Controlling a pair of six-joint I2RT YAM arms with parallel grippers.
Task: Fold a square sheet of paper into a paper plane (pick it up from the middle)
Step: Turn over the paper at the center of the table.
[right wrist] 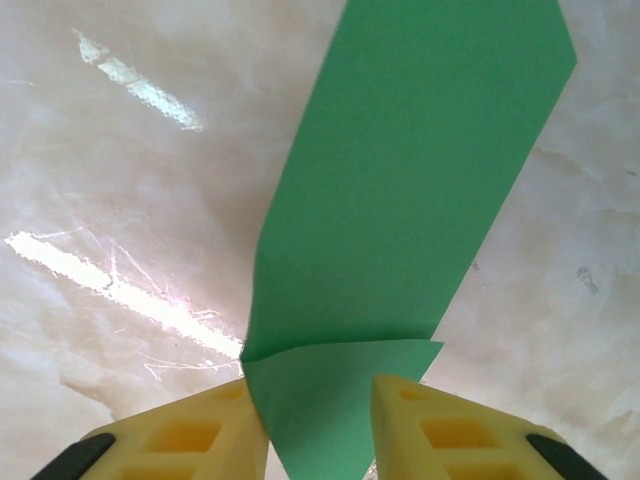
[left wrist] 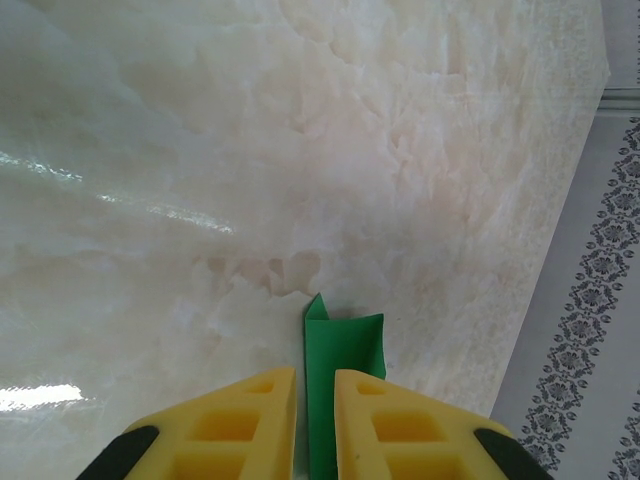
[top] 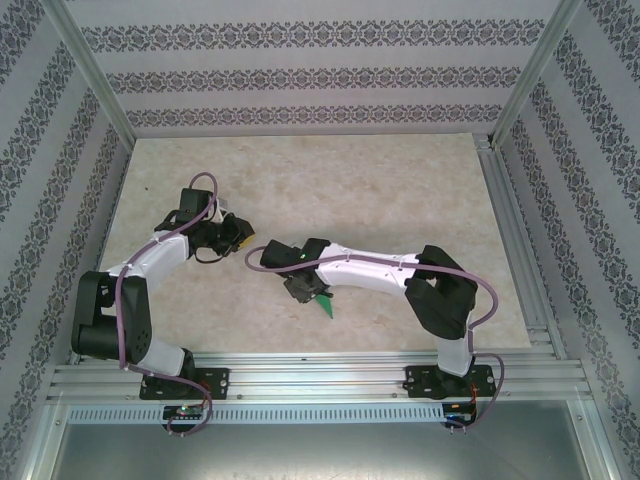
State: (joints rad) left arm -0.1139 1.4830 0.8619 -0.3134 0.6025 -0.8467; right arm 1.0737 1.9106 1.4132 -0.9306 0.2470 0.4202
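Your right gripper (right wrist: 318,385) is closing on the folded green paper (right wrist: 400,200), whose long axis runs straight out from its fingertips; the left gripper (left wrist: 315,375) nearby holds nothing.

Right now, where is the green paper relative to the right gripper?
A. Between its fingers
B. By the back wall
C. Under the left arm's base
A: in the right wrist view the paper runs down into the gap of the right gripper, between its yellow fingers.
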